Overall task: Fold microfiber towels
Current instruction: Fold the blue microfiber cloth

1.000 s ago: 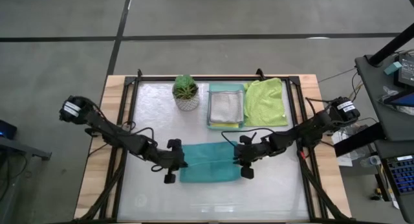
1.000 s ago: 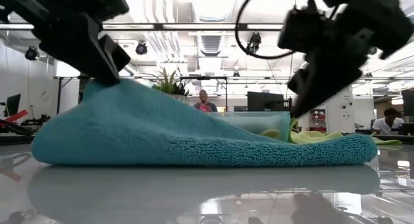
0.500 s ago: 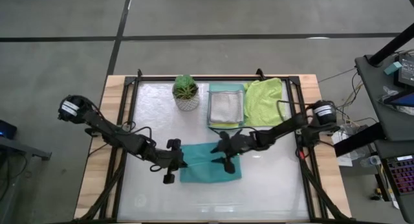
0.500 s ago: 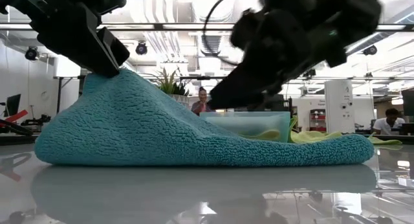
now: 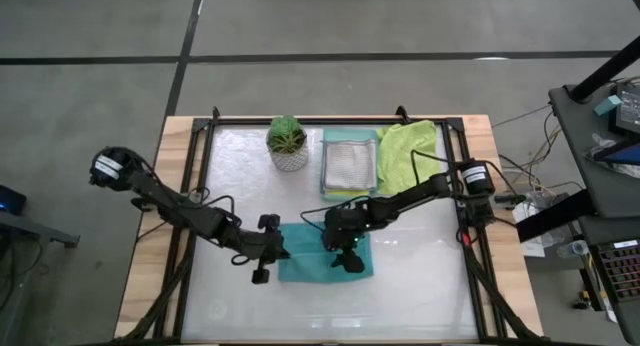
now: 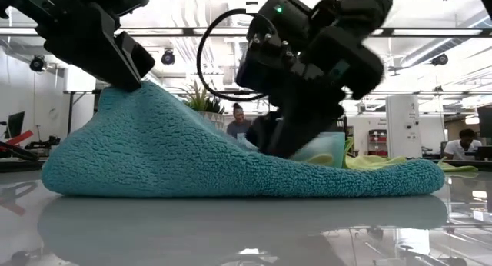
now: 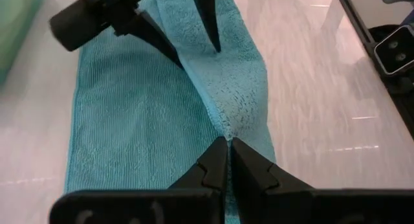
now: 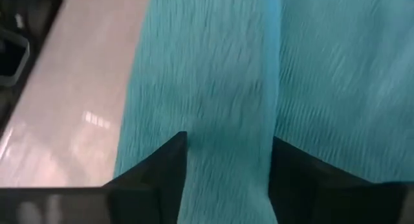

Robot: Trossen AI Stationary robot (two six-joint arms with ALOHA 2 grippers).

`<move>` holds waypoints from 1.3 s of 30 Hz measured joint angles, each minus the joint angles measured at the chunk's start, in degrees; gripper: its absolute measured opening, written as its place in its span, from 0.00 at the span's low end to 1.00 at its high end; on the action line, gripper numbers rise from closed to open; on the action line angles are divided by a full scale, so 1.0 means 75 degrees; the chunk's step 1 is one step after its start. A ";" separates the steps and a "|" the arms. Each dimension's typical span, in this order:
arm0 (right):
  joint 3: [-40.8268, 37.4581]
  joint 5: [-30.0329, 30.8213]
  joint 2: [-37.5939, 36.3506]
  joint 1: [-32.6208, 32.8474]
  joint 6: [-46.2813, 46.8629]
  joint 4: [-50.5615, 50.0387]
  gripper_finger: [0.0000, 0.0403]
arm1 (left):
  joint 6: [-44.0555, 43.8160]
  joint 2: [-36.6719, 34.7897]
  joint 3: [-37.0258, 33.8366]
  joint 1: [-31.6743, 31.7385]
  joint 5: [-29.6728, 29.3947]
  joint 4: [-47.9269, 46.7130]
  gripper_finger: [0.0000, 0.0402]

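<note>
just below centre of the high view, left gripper [image 5: 272, 250] pinching the raised left edge of the teal towel [image 5: 312, 263], likely to anchor the fold, while right gripper [image 5: 343, 254], fingers apart and gripping nothing, hovers over its right half.

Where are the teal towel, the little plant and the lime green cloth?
teal towel [image 5: 312, 267]: high view, its flat front part.
potted plant [image 5: 287, 135]: high view, its leaves.
lime green towel [image 5: 410, 158]: high view, its middle.
</note>
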 joint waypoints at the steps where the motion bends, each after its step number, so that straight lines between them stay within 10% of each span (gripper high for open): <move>1: 0.0118 -0.0003 -0.0023 0.0002 -0.0072 -0.0478 0.42 | 0.0000 -0.0013 0.0000 0.0000 0.0000 0.0010 0.00; 14: 0.0450 -0.0017 -0.0316 0.0017 -0.0444 -0.3617 0.19 | -0.0029 -0.0209 0.0000 -0.0006 0.0000 -0.0211 0.00; 28: 0.0447 0.0131 -0.1078 0.0046 0.0104 -0.3880 0.16 | -0.0037 -0.0221 -0.0002 -0.0006 -0.0239 -0.0180 0.00; 39: 0.0514 0.1704 -0.1203 0.0790 0.0225 -0.4703 0.02 | -0.0046 -0.0212 0.0021 -0.0006 -0.0382 -0.0121 0.00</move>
